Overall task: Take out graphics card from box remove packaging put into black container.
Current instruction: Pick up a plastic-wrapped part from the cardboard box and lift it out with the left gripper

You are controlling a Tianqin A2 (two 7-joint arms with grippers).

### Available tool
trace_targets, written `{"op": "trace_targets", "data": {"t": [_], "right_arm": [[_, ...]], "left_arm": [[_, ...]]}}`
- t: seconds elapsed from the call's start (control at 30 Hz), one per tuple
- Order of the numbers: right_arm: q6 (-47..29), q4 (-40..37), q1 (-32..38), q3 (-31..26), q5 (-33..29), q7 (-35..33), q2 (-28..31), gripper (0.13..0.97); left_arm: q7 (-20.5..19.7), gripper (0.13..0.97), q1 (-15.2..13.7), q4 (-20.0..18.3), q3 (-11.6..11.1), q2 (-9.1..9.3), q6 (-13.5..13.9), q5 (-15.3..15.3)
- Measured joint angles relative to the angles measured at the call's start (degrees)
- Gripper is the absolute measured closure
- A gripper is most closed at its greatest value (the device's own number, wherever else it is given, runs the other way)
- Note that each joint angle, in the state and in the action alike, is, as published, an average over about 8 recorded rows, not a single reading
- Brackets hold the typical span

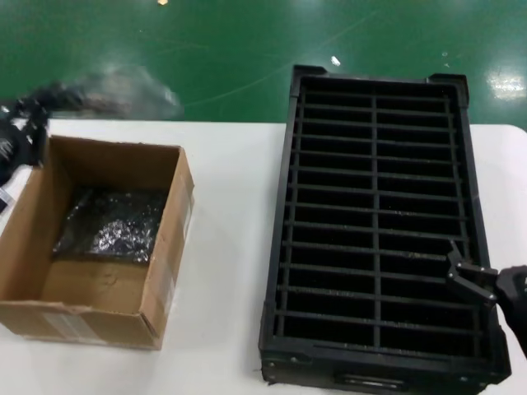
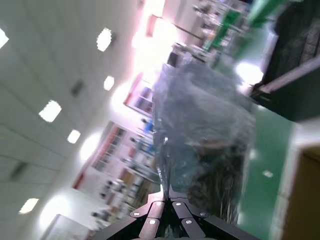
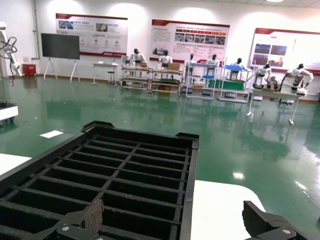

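Observation:
My left gripper (image 1: 31, 105) is raised beyond the far left corner of the brown box (image 1: 169, 271). In the left wrist view that gripper (image 2: 168, 196) is shut on the edge of the crinkly translucent packaging (image 2: 200, 115). A dark shape (image 2: 222, 175) shows through the bag near the fingers; I cannot tell whether it is the graphics card. The bag appears blurred in the head view (image 1: 123, 86). A dark shiny wrapped item (image 1: 111, 222) lies inside the box. My right gripper (image 1: 471, 278) stands open over the near right edge of the black container (image 1: 280, 247), nothing between its fingers (image 3: 92, 216).
The white table (image 1: 230, 247) carries the box on the left and the black container on the right, with a bare strip between them. Green floor (image 1: 230, 49) lies beyond the table's far edge. The container's slots (image 3: 125, 170) hold nothing that I can see.

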Motion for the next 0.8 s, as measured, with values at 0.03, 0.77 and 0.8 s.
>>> {"op": "trace_targets", "data": {"t": [0.03,0.77,0.8], "right_arm": [[0.0,0.0,0.0,0.0,0.0,0.0,0.0,0.129],[-4.34,-9.72,20.43,-16.56,-1.42,-0.13,5.29,0.129],[-6.67,-11.77,22.89,-16.78,-3.77,0.18,3.86,0.129]], "left_arm": [[-1.45,0.957,1.26,-2.75,-0.7,0.07,-0.03,-0.64],[-11.2,0.958,11.65,-25.87,-4.29,4.09,1.58,-4.02],[-11.17,0.958,11.79,-26.17,-4.02,4.37,1.75,-3.88]]}}
